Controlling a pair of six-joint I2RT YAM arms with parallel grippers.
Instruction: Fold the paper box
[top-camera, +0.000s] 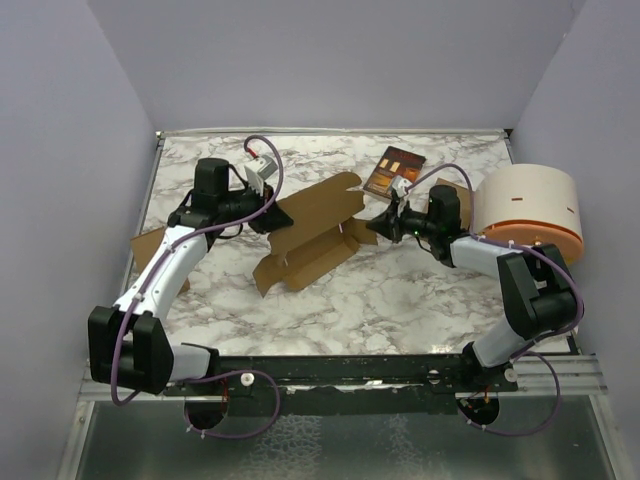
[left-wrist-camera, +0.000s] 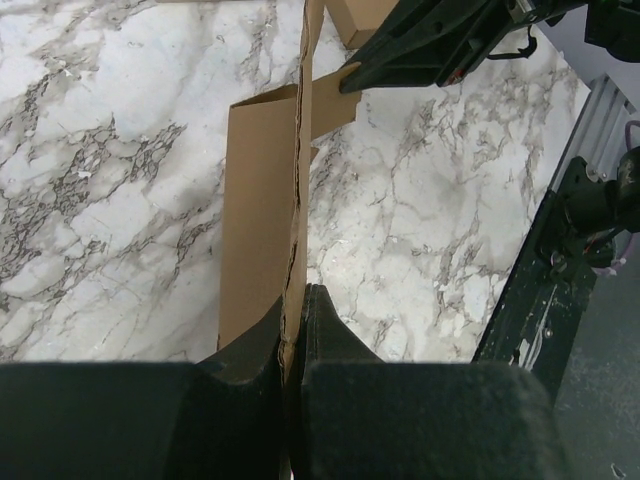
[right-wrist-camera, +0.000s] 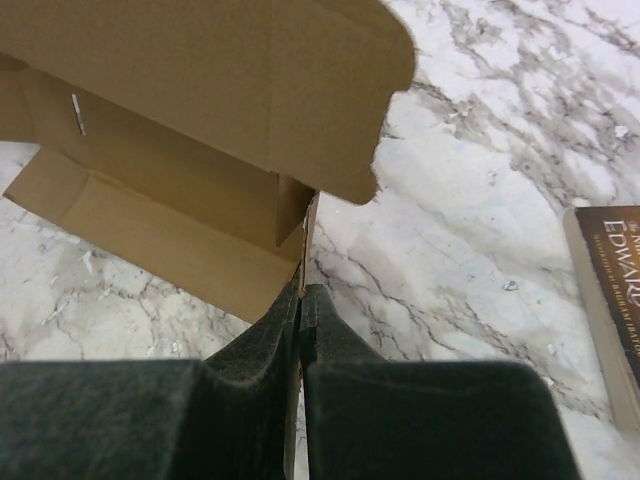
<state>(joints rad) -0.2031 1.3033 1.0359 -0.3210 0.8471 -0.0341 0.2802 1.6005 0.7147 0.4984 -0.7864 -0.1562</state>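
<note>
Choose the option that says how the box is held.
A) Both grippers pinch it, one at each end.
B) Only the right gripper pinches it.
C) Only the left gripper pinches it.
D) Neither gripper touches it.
A: the left gripper is shut on a thin cardboard edge of the box, and the right gripper is shut on an edge at its other end.

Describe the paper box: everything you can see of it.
The paper box is plain tan cardboard, unprinted, die-cut with creases, a small slot and a rounded flap. It is half formed: an open trough with upright walls and flaps spread outward. It lies diagonally in the middle of the marble table, its base seemingly resting there. The left gripper is shut on a thin wall edge at one end; the right gripper is shut on a panel edge at the other.
</note>
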